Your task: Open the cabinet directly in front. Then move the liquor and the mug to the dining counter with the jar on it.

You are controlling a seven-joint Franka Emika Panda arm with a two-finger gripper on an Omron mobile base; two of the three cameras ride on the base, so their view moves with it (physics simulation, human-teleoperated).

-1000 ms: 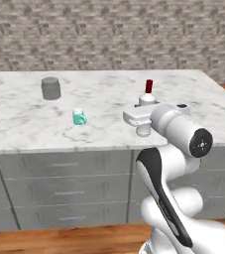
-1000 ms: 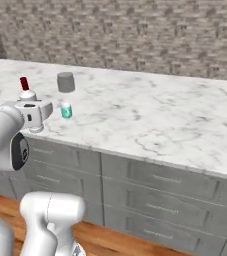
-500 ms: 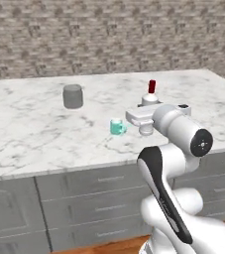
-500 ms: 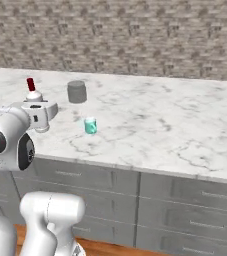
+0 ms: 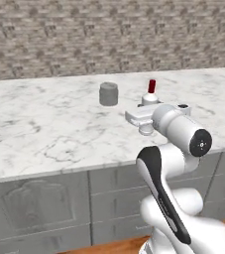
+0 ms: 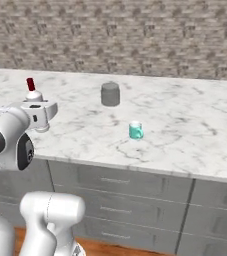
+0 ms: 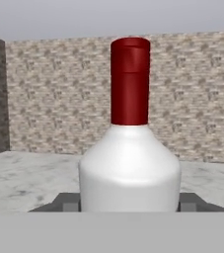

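Teal mug (image 6: 135, 130) hidden behind arm in left base view.

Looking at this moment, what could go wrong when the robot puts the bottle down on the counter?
1. The liquor sits between the fingers of the gripper, which grips it high on the body; it is tall and narrow, so it might tip on release.
2. The mug and the jar already stand on the dining counter; a wide swing of the arm could knock them.

The white marble bench (image 6: 195, 120) carries 2 things: a grey jar (image 6: 110, 94) standing toward the back, and a teal mug (image 6: 135, 130) nearer the front edge, well apart.
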